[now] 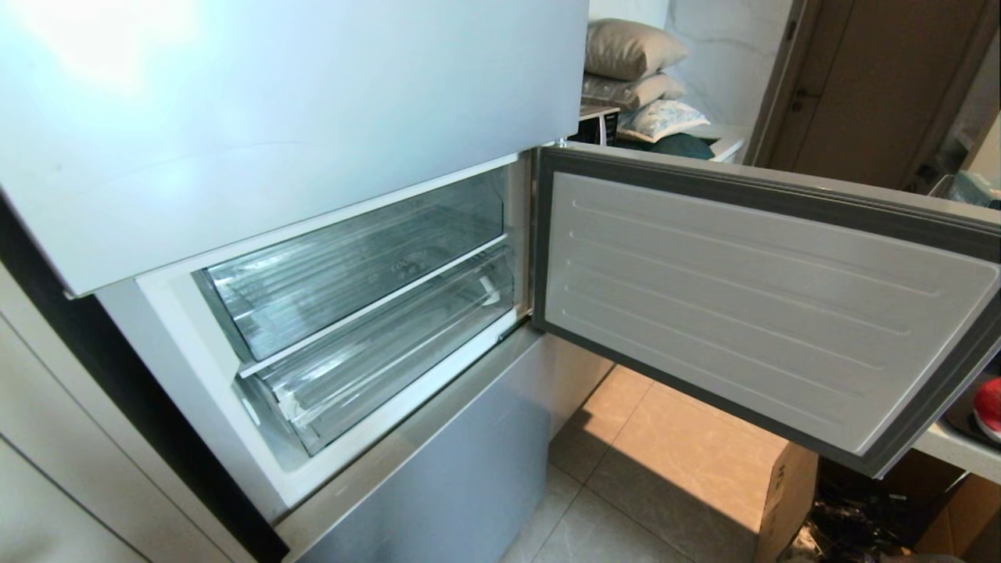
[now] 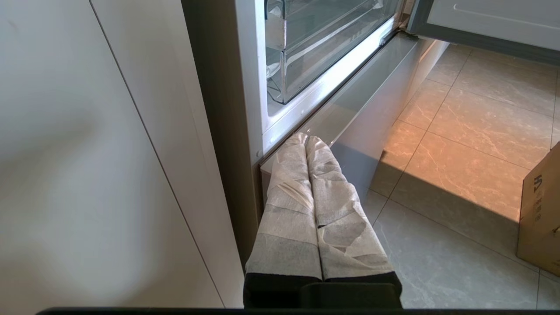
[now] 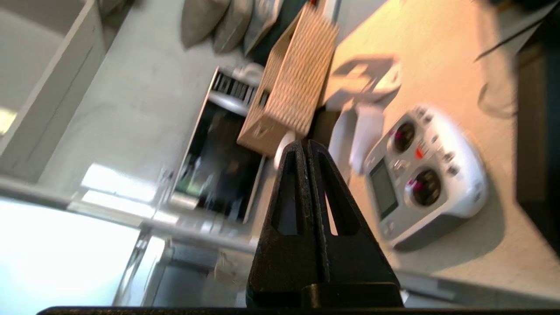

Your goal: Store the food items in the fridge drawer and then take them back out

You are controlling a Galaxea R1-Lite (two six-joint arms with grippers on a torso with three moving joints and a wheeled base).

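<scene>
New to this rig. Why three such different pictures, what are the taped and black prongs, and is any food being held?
It is a two-armed wheeled robot. The head camera looks down at a fridge whose door is swung open, showing two clear drawers; the lower is the fridge drawer. The other two cameras sit on the wrists. The taped prongs are the left hand, shut and empty, low by the fridge. The black prongs are the right hand, shut and empty, over a counter with a white controller and wicker basket. No food is clearly visible.
</scene>
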